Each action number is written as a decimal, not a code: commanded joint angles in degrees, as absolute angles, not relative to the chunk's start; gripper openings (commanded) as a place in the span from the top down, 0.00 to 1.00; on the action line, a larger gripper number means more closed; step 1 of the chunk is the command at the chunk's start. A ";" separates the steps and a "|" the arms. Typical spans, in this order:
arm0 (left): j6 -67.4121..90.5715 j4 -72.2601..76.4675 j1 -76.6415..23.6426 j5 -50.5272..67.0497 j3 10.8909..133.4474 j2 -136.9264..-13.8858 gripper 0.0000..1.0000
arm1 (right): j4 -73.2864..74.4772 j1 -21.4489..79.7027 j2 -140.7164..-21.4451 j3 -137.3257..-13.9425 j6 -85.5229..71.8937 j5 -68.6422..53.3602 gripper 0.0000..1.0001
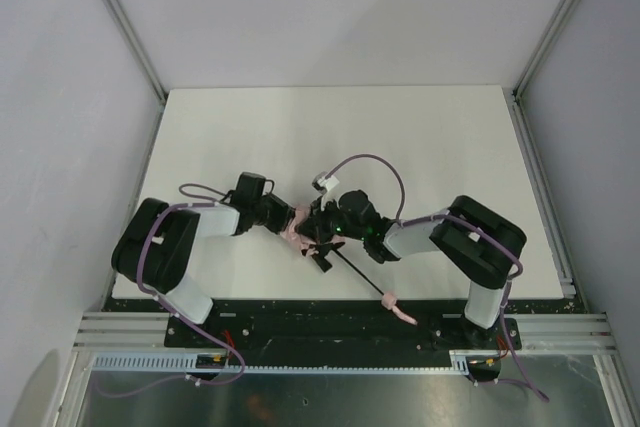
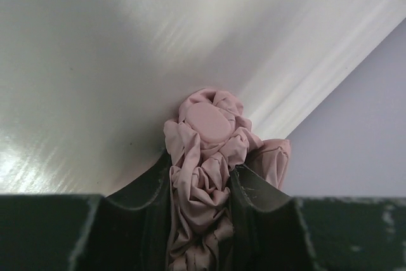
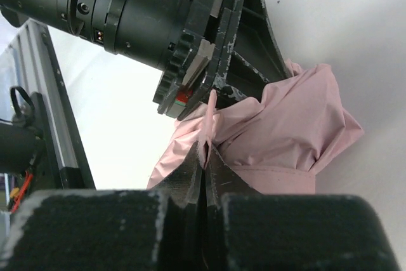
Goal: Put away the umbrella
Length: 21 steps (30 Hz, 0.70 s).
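White table (image 1: pixel 330 127) (matte, bare-topped) bears the pink umbrella (image 1: pixel 296 235).

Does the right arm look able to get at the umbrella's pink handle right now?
Probably not yet: the right hand is shut on the umbrella fabric. The handle lies in the open, so it is likely reachable once the hand lets go.

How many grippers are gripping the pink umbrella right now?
2. The left gripper clamps the umbrella around its bunched canopy; the right gripper, close beside it, pinches a thin fold of fabric.
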<state>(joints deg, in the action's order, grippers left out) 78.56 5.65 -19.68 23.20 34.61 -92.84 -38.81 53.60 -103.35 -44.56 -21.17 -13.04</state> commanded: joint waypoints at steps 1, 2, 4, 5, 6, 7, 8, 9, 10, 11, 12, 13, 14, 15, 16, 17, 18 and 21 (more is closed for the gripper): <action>84.80 -1.15 -15.88 13.66 36.50 -94.32 1.00 | -34.58 50.53 -112.89 -38.83 -24.91 -15.20 1.00; 85.64 -1.15 -15.50 13.68 37.10 -94.53 1.00 | -35.61 49.44 -114.50 -39.19 -25.16 -16.17 1.00; 86.82 -1.12 -14.84 13.53 37.91 -94.72 1.00 | -37.07 47.58 -117.15 -39.53 -25.49 -17.82 1.00; 87.05 -1.13 -14.58 13.36 38.20 -94.60 1.00 | -37.17 47.26 -117.99 -39.58 -25.49 -18.23 1.00; 86.99 -1.09 -14.41 13.18 38.39 -94.50 0.99 | -37.04 47.32 -118.50 -39.61 -25.45 -17.95 1.00; 86.69 -1.12 -14.15 13.09 38.58 -94.23 0.93 | -36.98 47.52 -118.84 -39.62 -25.38 -17.67 1.00; 86.19 -1.09 -13.80 13.10 38.67 -93.74 0.83 | -36.86 47.49 -119.05 -39.59 -25.48 -17.32 1.00; 85.33 -1.07 -13.45 12.88 38.80 -92.97 0.70 | -36.71 47.30 -119.34 -39.57 -25.61 -17.05 1.00; 84.24 -1.06 -13.05 12.50 38.82 -91.88 0.56 | -36.86 46.94 -119.79 -39.56 -25.73 -17.18 1.00; 83.16 -1.06 -12.63 11.92 38.75 -90.59 0.42 | -37.15 46.50 -120.19 -39.56 -25.96 -17.73 1.00; 82.27 -1.06 -12.12 11.59 38.40 -89.20 0.32 | -37.78 46.06 -120.65 -39.47 -26.34 -18.36 1.00; 81.44 -0.97 -11.42 11.59 38.05 -87.93 0.22 | -38.62 45.75 -121.19 -39.42 -26.70 -19.02 1.00; 80.44 -0.88 -10.63 11.99 37.75 -86.68 0.12 | -39.39 45.46 -121.68 -39.40 -27.11 -19.44 1.00; 79.38 -0.75 -9.89 12.72 37.37 -85.53 0.06 | -40.00 45.19 -122.23 -39.39 -27.48 -19.70 1.00; 78.40 -0.55 -9.03 13.70 36.97 -84.34 0.03 | -40.52 44.83 -122.73 -39.42 -27.94 -20.13 1.00; 77.43 -0.45 -8.16 14.72 36.41 -83.17 0.02 | -40.92 44.30 -123.24 -39.40 -28.43 -20.61 1.00; 76.47 0.57 -7.38 16.06 35.70 -82.06 0.01 | -41.16 43.73 -123.54 -39.39 -28.98 -21.16 1.00; 73.24 3.37 -6.10 21.53 33.00 -78.45 0.01 | -41.95 42.23 -123.80 -39.26 -30.33 -22.89 1.00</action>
